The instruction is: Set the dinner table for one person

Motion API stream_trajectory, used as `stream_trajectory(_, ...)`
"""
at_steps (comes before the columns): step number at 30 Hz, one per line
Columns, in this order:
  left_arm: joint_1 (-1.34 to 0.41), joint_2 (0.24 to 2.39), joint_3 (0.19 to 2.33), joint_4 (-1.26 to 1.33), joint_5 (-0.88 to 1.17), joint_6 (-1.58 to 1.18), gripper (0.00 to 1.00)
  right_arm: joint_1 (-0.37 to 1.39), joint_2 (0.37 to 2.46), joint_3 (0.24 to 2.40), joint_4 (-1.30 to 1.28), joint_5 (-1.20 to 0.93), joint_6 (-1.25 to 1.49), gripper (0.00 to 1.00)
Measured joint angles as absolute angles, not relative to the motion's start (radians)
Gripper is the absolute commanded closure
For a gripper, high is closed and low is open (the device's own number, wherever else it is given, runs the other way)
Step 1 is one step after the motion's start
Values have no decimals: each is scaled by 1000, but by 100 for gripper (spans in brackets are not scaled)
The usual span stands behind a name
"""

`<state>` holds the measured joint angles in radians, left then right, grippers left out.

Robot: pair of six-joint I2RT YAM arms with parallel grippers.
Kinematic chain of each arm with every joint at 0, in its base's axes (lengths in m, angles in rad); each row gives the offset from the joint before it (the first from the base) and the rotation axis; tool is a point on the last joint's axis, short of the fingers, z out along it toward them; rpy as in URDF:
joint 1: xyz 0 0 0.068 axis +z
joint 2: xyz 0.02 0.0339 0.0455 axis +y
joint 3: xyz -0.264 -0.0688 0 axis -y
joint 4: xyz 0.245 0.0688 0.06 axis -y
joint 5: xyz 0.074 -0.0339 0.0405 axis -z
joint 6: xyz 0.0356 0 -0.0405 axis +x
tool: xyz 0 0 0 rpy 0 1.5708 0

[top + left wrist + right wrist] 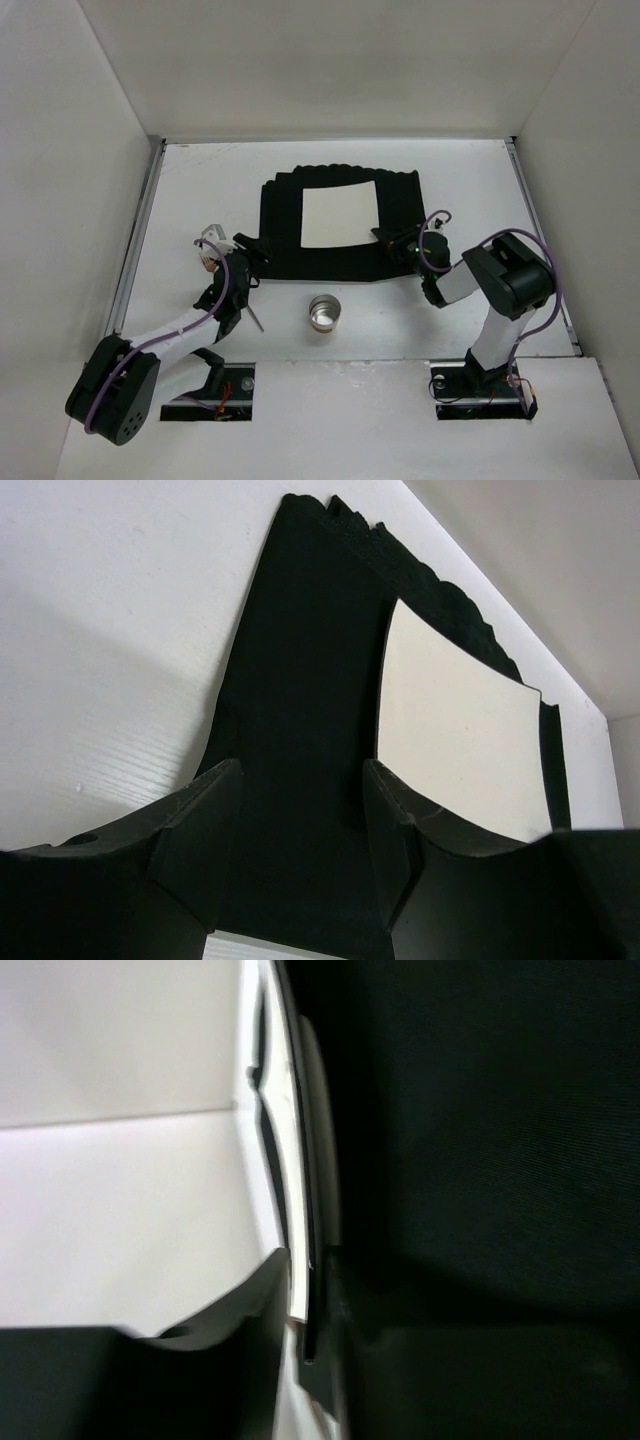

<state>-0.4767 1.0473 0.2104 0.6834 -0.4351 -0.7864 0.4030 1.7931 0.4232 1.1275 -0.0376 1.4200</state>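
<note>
The white dinner table (200,190) carries a black pleated mat (285,225) with a white square plate (338,215) on it. My right gripper (390,240) is at the plate's near right corner. In the right wrist view it (305,1300) is shut on the plate's thin edge (287,1180), with the mat (480,1110) beside it. My left gripper (254,253) hovers at the mat's near left corner. In the left wrist view it (300,820) is open and empty above the mat (300,680), and the plate (450,730) lies ahead to the right.
A small metal cup (324,313) stands on the table in front of the mat, between the arms. A thin grey handle (256,318) shows beside the left arm. White walls enclose the table.
</note>
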Motion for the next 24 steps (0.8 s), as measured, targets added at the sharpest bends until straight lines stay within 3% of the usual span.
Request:
stream_trajectory(3,-478,1048,210,683,-435,-786,52,385,1790,423,1150,-49,1417,55)
stream_trajectory(7,-479,1048,210,683,-435,-786,52,331,1717,423,1055,-62,1382,52)
stream_trajectory(15,-485,1048,210,683,-435,-786,52,310,1402,426,661,-4,1181,53)
stream_trajectory(21,-489,1048,210,683,-434,-787,52,374,1219,440,341,73,1013,83)
stream_trajectory(24,-493,1048,210,683,-433,-787,53,470,1137,488,179,110,924,88)
